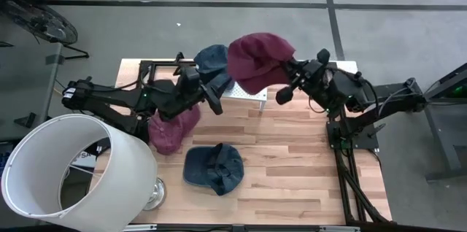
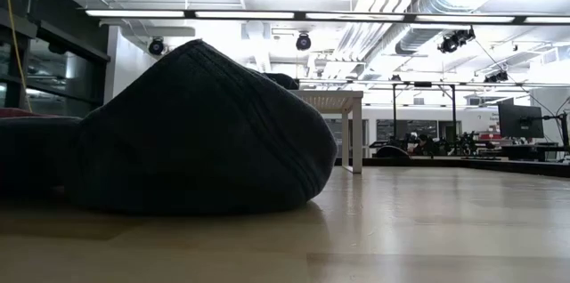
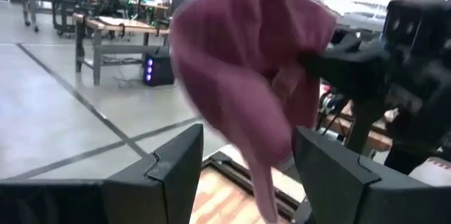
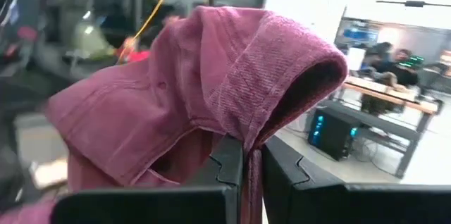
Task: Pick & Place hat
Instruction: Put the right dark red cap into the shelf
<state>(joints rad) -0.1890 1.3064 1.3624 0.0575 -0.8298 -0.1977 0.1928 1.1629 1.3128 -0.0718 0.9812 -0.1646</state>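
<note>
My right gripper (image 1: 287,82) holds a maroon hat (image 1: 259,60) high above the table's far middle; the same hat (image 3: 246,76) fills the left wrist view. My left gripper (image 1: 219,93) stands open just left of it, pointing level at it, and the hat's hanging lower end (image 3: 264,189) shows between the fingers without touching them. A second maroon hat (image 1: 174,128) and a dark blue hat (image 1: 213,168) lie on the table. Another blue hat (image 1: 211,58) sits at the far edge. My right gripper pinches a fold of the maroon hat's cloth (image 4: 248,136) between its two fingers. The fingers lie level and come from the table's right side. The hat is lifted clear of the table, bulging up and out beyond the fingertips, with slack cloth drooping below them.
A large white lampshade (image 1: 58,170) stands at the near left corner. A small white stand (image 1: 244,93) sits under the grippers at the far middle. The near blue hat (image 2: 196,132) blocks the left half of the low view. Bare wood (image 1: 292,174) lies at the near right.
</note>
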